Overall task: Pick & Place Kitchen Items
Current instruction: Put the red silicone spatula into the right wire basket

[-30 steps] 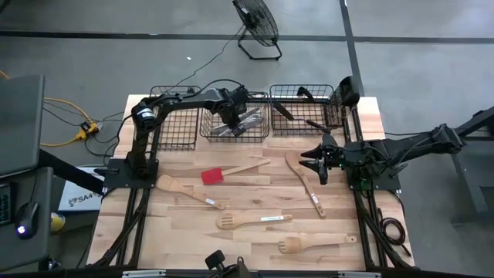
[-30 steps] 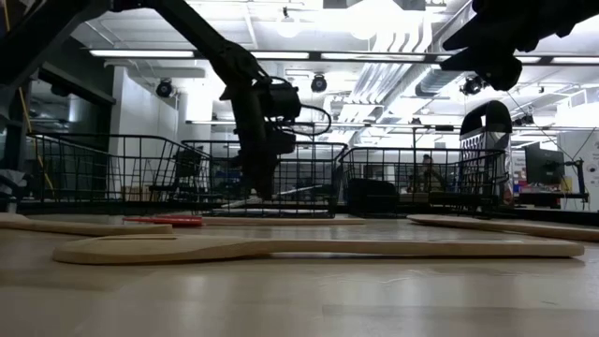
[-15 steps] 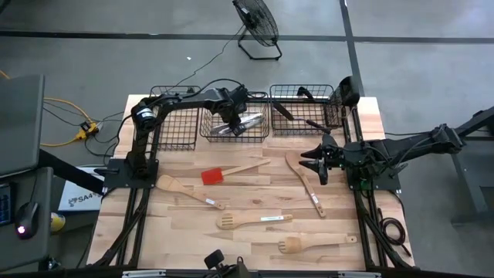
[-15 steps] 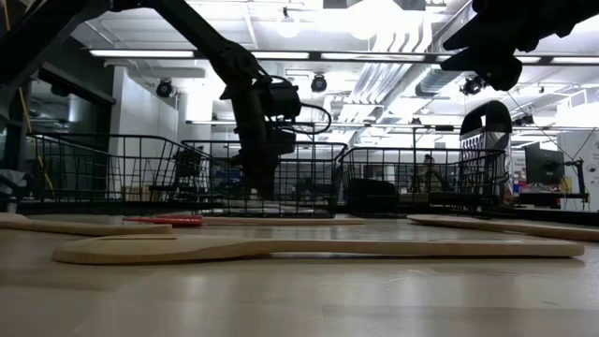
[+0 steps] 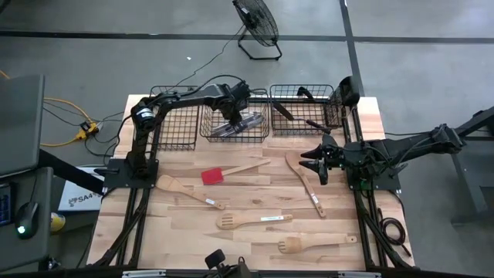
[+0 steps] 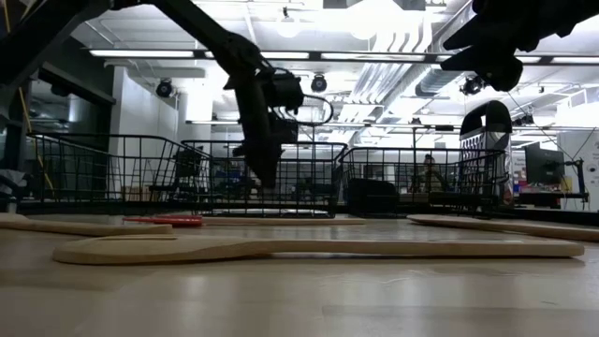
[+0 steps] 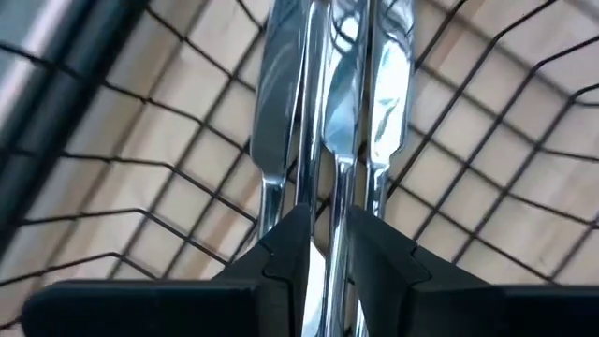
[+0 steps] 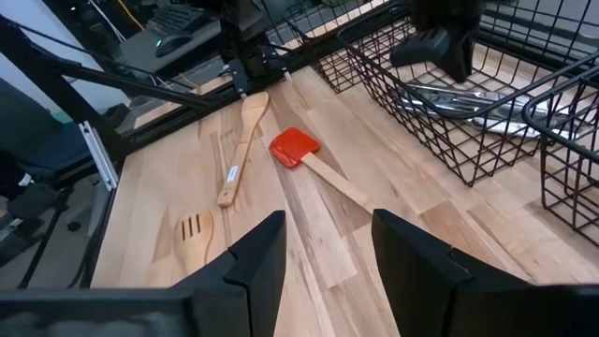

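Change: left gripper (image 5: 231, 117) has risen above the middle basket (image 5: 235, 137); fingers slightly apart, cutlery (image 7: 328, 103) lying below.
Right gripper (image 5: 319, 164): unmoved, parted, empty.
Table (image 5: 185, 232): wooden spoons (image 5: 189, 192), red spatula (image 5: 214, 176).

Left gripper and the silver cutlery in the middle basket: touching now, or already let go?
Cannot tell. In the left wrist view the left gripper has its fingers slightly parted over the silver cutlery, but no clear gap or contact shows there. The high view is too distant to settle it.
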Robot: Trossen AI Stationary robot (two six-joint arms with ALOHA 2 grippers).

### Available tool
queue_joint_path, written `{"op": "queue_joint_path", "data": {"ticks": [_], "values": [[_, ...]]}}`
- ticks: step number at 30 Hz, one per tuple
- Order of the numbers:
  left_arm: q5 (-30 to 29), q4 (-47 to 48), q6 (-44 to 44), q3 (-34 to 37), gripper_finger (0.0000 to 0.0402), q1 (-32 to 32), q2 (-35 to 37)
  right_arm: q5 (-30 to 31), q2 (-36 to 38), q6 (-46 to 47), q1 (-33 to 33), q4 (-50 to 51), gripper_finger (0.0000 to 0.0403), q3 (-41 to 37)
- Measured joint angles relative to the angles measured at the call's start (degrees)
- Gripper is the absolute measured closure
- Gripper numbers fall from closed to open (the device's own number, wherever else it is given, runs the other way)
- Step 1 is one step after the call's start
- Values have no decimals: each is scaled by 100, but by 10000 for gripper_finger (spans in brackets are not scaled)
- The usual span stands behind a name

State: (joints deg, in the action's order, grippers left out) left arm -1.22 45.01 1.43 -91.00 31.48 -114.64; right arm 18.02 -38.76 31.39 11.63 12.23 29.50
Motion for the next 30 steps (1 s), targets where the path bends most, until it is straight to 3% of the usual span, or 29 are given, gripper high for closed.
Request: {"op": "queue_joint_path", "data": {"ticks": [7, 20, 30], "values": [[-243, 421, -167, -632, 328, -91, 24, 0, 9, 54, 0, 81, 251, 0], [-591, 868, -293, -691, 327, -293, 944, 226, 114, 683, -4, 541, 251, -2], [-1180, 1296, -279, -686, 327, -1099, 1728, 285, 451, 1221, -160, 808, 251, -4]]}}
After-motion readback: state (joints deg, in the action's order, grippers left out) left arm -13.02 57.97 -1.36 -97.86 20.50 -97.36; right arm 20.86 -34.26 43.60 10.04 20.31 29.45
